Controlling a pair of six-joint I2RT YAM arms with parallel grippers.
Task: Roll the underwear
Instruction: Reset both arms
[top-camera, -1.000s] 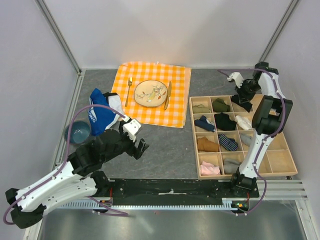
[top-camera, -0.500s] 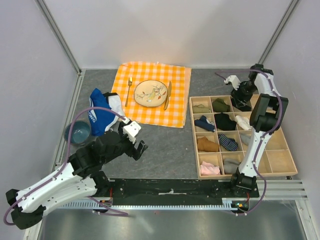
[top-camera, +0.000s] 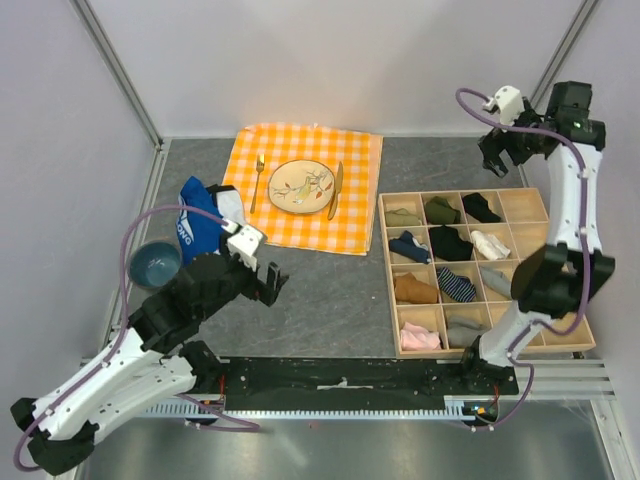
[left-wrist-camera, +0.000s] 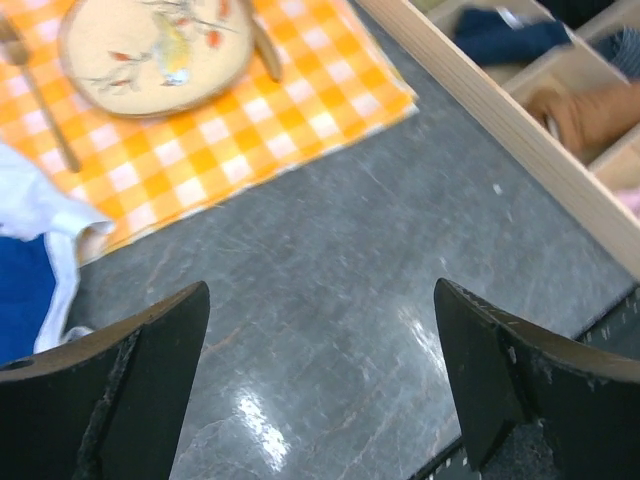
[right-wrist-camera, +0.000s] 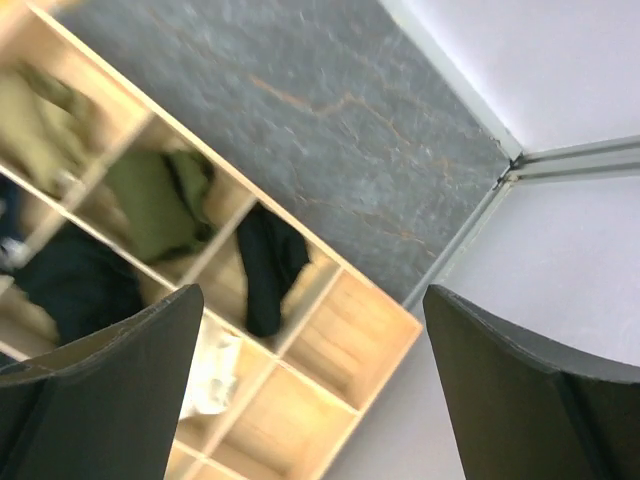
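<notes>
The underwear (top-camera: 482, 208) is seen as a small black fabric bundle, gathered up compactly rather than spread flat. It is placed inside a wooden divided tray (top-camera: 522, 206), in the back row, in the third compartment from the left. In the right wrist view it (right-wrist-camera: 268, 262) is shown as an elongated dark lump, laid along the compartment's length and close to one partition wall. No lettering can be made out on it. It is held by nothing.

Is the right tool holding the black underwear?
No, the right tool stands open and empty, and the underwear lies in the wooden tray.
</notes>
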